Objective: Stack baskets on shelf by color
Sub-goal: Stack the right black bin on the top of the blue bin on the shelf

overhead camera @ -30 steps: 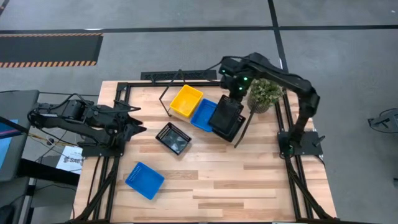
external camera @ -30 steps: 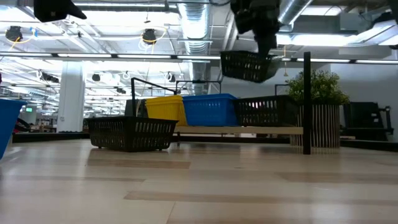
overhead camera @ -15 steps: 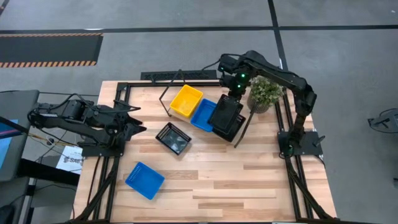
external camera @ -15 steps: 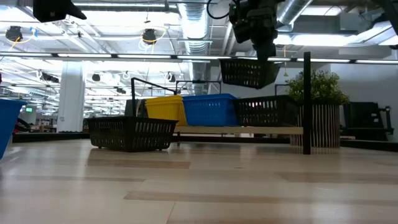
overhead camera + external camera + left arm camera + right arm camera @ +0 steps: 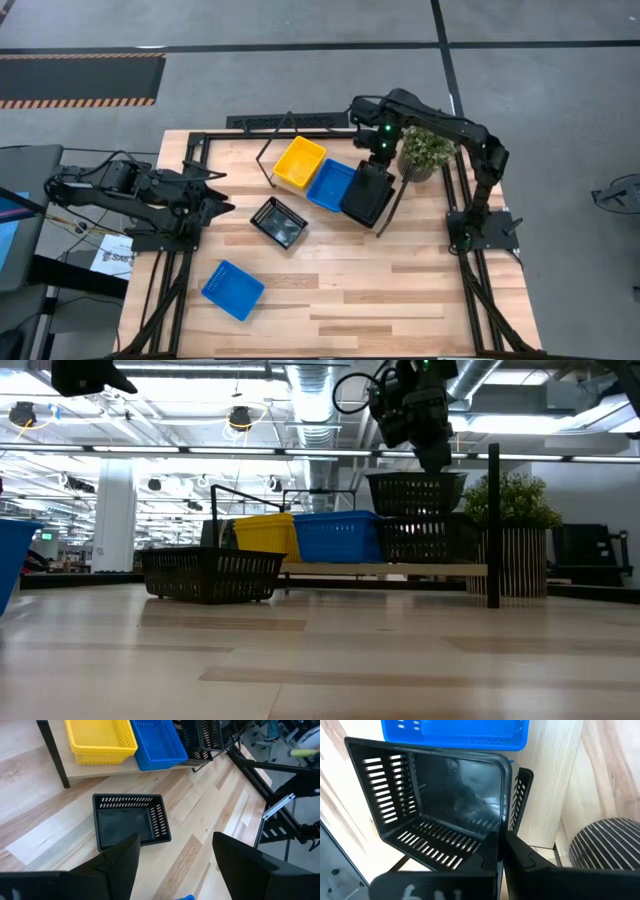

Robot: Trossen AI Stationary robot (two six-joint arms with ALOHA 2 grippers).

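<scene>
Right now the right gripper point(image 5: 432, 460) is pinching the far wall of a black basket point(image 5: 367, 193), holding it directly over a second black basket point(image 5: 425, 538) that is sitting on the shelf point(image 5: 385, 569). In the low view the held basket is hanging almost level, its base just above the rim of the one beneath, seemingly not yet nested. That vertical alignment is the relation the coming move is turning on: the target is lying straight below the gripper, so a short descent looks like all that is needed.

From above, the shelf is running diagonally across the far part of the table point(image 5: 400, 290), with the yellow basket point(image 5: 299, 162) at one end, a blue basket point(image 5: 331, 185) beside it, and the black pair at the end nearest the potted plant point(image 5: 426, 150). The held basket's long axis appears to be lying across the shelf, matching its neighbours.

The left gripper point(image 5: 215, 195) is waiting with fingers spread, well away from the shelf. It is the arm nearer the loose black basket point(image 5: 278, 221) and the loose blue basket point(image 5: 233, 289) on the tabletop.
</scene>
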